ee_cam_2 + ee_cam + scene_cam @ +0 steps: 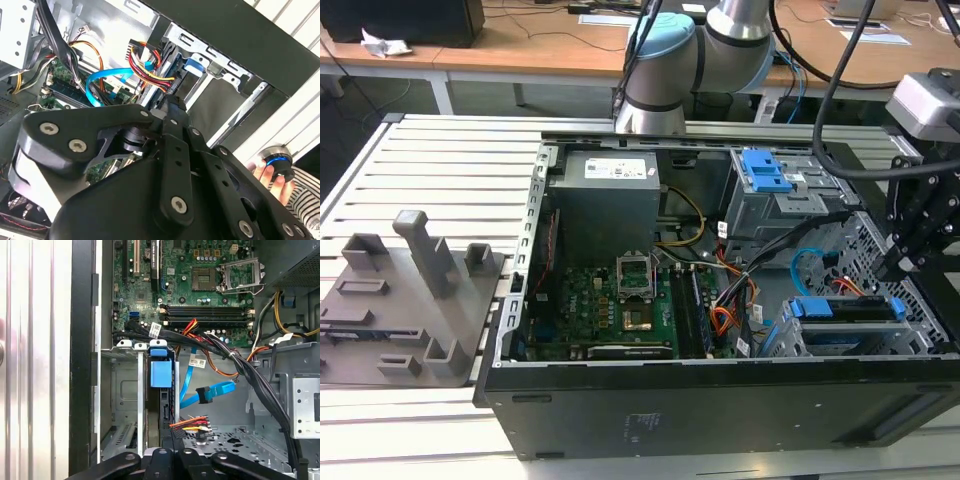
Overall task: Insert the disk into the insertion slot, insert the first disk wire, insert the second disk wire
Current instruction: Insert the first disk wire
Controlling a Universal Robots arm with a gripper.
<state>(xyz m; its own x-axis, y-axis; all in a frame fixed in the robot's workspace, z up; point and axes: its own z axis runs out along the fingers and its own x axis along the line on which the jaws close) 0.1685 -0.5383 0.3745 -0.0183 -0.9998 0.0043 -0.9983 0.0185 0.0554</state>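
blue-framed silver hard drive [161,374] sits in the low grey mesh cage [122,390]. black end effector [172,454] at the orange-red-black wire bundle [189,423] — grip unclear; it likely wants a square, straight push.

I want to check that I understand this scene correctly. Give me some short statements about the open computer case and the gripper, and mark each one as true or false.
1. The silver hard drive in its bright blue plastic carrier sits inside the low grey perforated metal cage. True.
2. The light blue cable is plugged into the drive. False: its connector hangs free beside the drive.
3. The thin bundle of orange, red and black wires reaches the drive's edge. True.
4. The black gripper is at the exterior view's left. False: it is at the exterior view's right, by the cage.
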